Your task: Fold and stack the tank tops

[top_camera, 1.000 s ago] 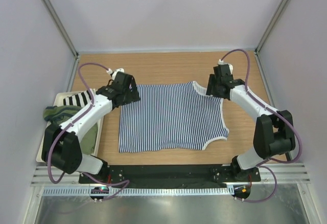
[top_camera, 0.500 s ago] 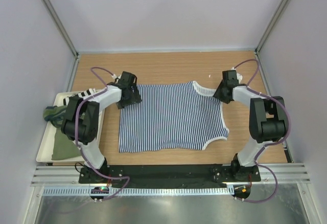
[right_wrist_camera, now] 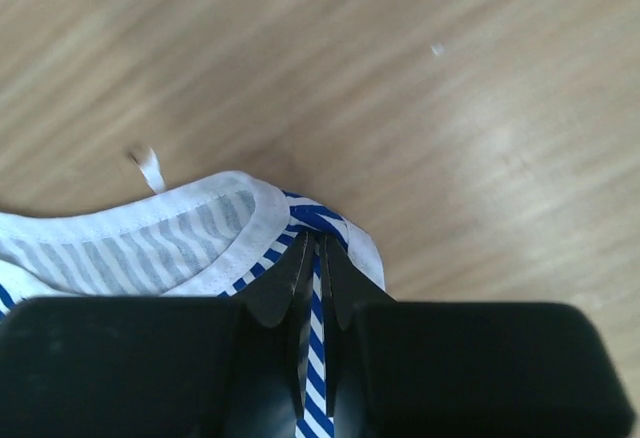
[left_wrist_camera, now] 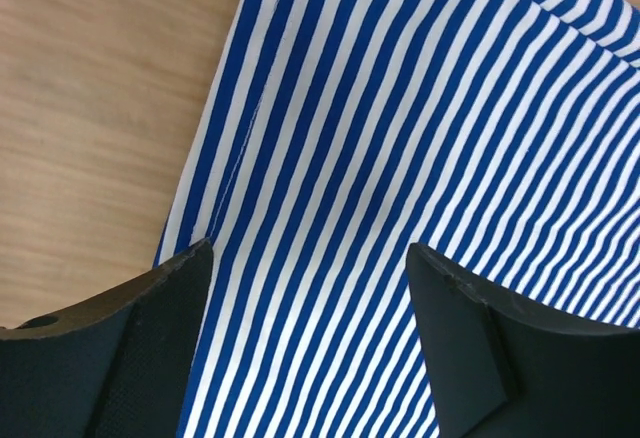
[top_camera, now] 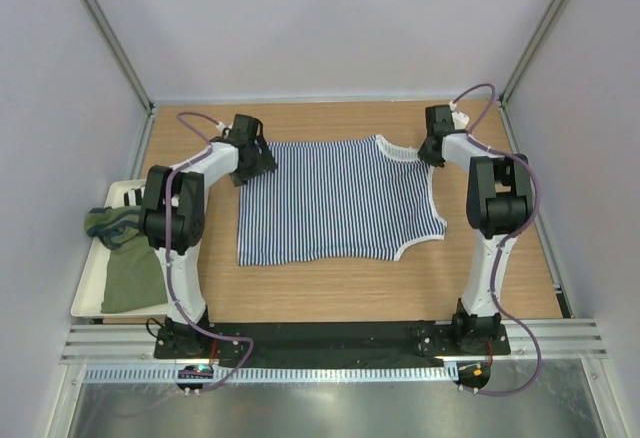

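Right tool: clenched on the white-trimmed shoulder strap of the striped top, its fingers almost meeting on the pinched fabric at the garment's far right corner. Left tool: released, with fingers spread wide over the far left corner, where the cloth lies flat on the bench. The striped top lies spread at the bench's centre, straps towards the right. The green top lies crumpled in a white tray at the left bench edge, not touching the striped one.
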`<act>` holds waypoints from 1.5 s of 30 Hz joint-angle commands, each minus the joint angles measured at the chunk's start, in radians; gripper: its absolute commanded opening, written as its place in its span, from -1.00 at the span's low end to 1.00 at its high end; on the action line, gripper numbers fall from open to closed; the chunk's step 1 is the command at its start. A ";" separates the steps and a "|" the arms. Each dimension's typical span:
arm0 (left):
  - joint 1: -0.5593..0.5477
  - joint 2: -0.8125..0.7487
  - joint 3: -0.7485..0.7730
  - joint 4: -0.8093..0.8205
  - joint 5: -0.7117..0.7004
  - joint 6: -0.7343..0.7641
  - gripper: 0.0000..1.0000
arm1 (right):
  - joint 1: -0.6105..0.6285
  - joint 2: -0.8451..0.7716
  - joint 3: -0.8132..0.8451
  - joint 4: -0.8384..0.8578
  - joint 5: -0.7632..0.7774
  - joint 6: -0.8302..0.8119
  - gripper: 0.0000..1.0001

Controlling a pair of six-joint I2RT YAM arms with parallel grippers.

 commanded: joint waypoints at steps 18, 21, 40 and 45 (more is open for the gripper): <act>-0.011 -0.809 -0.609 0.132 -0.028 -0.136 0.99 | -0.023 -0.703 -0.413 -0.101 -0.060 0.130 1.00; -0.010 -0.928 -0.726 0.104 -0.051 -0.174 0.99 | -0.022 -0.787 -0.554 -0.087 -0.121 0.167 0.68; -0.011 -1.100 -0.791 -0.144 0.064 -0.190 0.99 | -0.022 -0.723 -0.714 -0.115 -0.059 0.276 0.19; -0.010 -1.108 -0.800 -0.140 0.044 -0.193 0.99 | -0.022 -0.672 -0.720 -0.073 -0.022 0.279 -0.17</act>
